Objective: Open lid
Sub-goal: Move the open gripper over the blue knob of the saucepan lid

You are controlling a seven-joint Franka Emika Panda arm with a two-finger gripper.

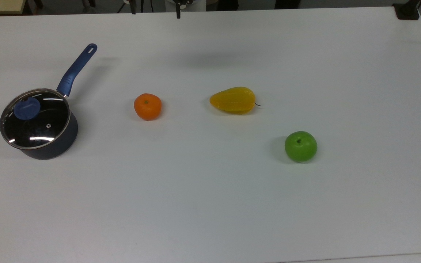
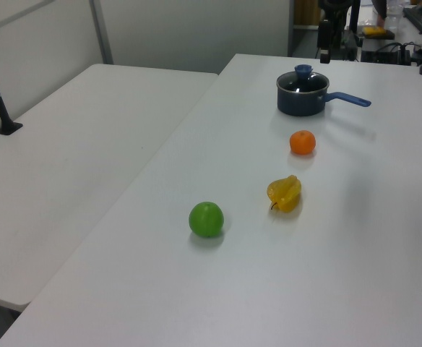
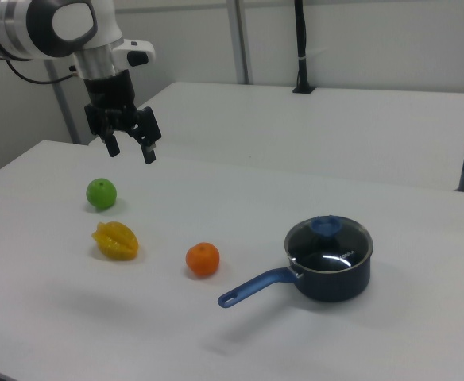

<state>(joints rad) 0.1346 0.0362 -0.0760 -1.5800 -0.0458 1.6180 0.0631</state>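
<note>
1. Well, the jaws [image 3: 130, 148] hung wide apart and empty, high above the white surface [image 3: 240, 333] in the right view, fingers pointing down.
2. Far off toward the right view's right and lower than the jaws sat the lid [image 3: 328, 238], closed on the dark blue saucepan [image 3: 335, 282], well apart from them.
3. Its blue knob [image 1: 27, 108] stood on the glass, with the small vent hole [image 1: 48, 126] beside it in the top view.
4. The saucepan's long handle [image 3: 256, 287] pointed back toward the jaws' side of the surface.
5. Closest below the jaws lay the green apple [image 3: 101, 194], just toward the right view's left of them.
6. Next came the yellow fruit [image 3: 116, 241], lower down, then the orange [image 3: 203, 259], between the jaws and the saucepan.
</note>
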